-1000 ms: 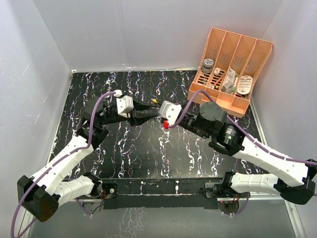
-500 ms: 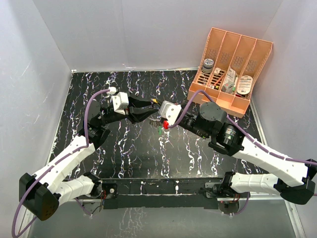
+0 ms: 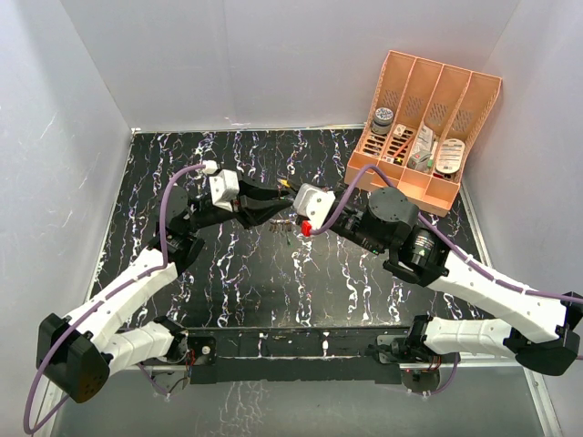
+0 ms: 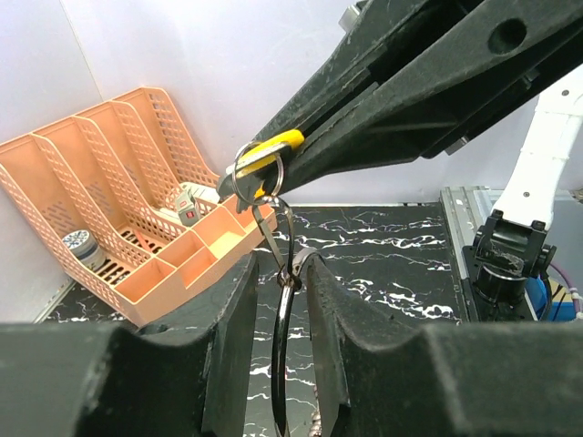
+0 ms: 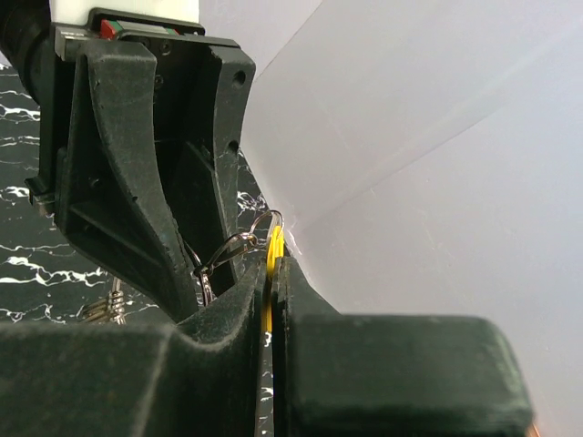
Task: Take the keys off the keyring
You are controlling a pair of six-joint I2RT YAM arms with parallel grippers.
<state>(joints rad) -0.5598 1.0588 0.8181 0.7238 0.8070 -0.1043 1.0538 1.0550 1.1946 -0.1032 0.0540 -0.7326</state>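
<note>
Straddling the keyring (image 4: 282, 346), the left pincer (image 4: 281, 264) has its jaws narrowly apart either side of the wire, well left of the orange organiser (image 3: 424, 118); contact is unclear. The ring hangs upright and edge-on, linked upward to a yellow key (image 4: 273, 146) clamped tight in the right pincer (image 5: 273, 273), nearer the organiser.

Left end effector (image 4: 281, 273) re-angled, jaws narrowed slightly around keyring (image 4: 277, 364); keys (image 3: 285, 226) now dangle below.
</note>
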